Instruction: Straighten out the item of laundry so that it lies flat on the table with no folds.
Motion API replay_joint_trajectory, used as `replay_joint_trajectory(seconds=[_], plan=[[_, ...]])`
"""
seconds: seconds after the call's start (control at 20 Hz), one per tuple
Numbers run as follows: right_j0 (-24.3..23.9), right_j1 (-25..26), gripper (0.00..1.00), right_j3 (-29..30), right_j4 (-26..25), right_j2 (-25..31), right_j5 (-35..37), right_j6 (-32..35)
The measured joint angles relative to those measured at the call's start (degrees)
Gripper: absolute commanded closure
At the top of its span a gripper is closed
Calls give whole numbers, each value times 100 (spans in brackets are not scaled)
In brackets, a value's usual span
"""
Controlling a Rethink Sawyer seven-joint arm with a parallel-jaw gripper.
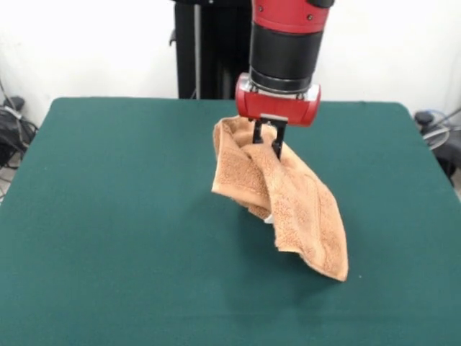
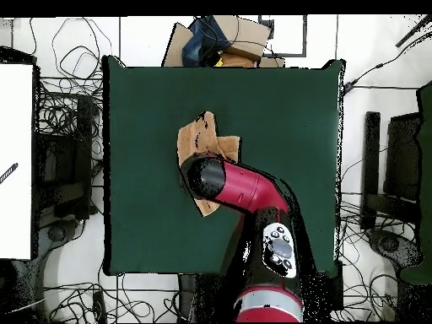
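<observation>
One towel (image 1: 277, 191) hangs bunched from the end effector (image 1: 267, 141), which is clamped on its upper fold, its lower corner trailing onto the counter (image 1: 108, 216) below. Soft, limp and light, I'd say; better gripped at a corner.

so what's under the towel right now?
Only bare green table. The gripper holds the towel up by its top, bunched; the lower corner reaches the felt. The spot behind the hanging folds is hidden.
</observation>
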Motion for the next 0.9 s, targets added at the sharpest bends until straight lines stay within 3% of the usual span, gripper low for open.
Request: replay_joint_trajectory(seconds=[0.85,0.9], plan=[[171,-551,100,70,0,-53,305,0],[133,-571,0,78,0,-48,305,0]])
